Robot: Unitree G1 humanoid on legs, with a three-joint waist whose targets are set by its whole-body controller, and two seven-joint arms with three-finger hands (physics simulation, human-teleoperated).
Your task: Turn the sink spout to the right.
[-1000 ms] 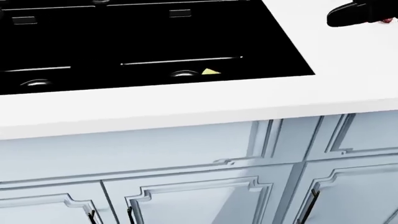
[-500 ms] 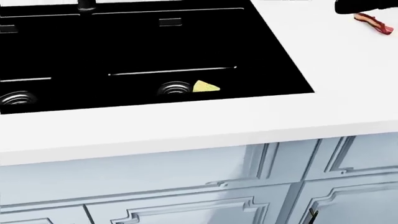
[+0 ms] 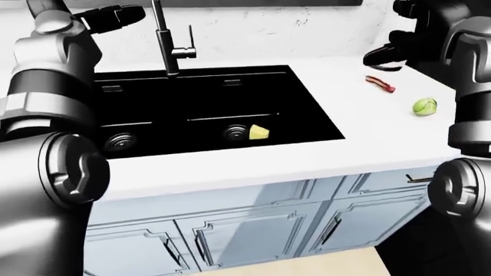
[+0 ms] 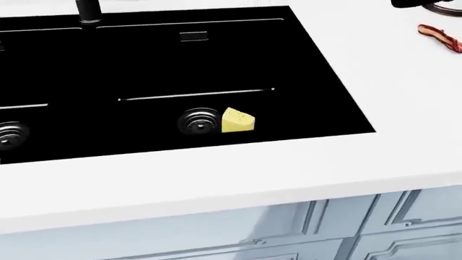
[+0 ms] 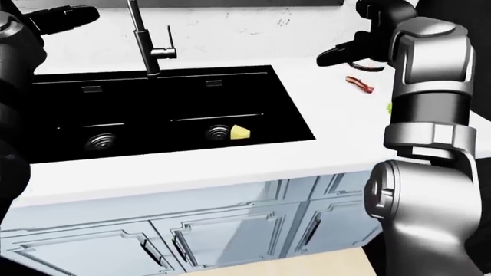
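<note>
**Op:** Left hand (image 3: 115, 16) is raised at the top left of the left-eye view, beside the faucet and apart from it, fingers loosely spread and gripping nothing. Right hand (image 5: 347, 53) hangs over the white counter (image 3: 361, 132) near the bacon strip (image 3: 380, 84); its fingers look open too, nothing in them.

**Spotter:** Where's the spout?

**Op:** Sink spout (image 3: 160, 23) rises as a thin metal tube from its base (image 4: 88, 12) at the top rim of the black sink (image 3: 307, 109), about on the divider between the two basins. Its top runs out of frame, so I can't tell which way the outlet points. A short side lever (image 3: 184, 50) sticks out to the view's right.

**Spotter:** How will it handle?

**Op:** I judge it rigid and smooth, likely slippery, turning only about its upright axis. I'd wrap fingers round the tube above the lever, or push sideways high up for leverage, and keep off the lever, which I'd guess runs the water.

**Spotter:** Anything in the way?

**Op:** Only a cheese wedge (image 4: 238, 121) by the right basin's drain (image 4: 197, 121), and the bacon strip and a lime (image 3: 425, 106) on the counter, all well apart from the faucet.
</note>
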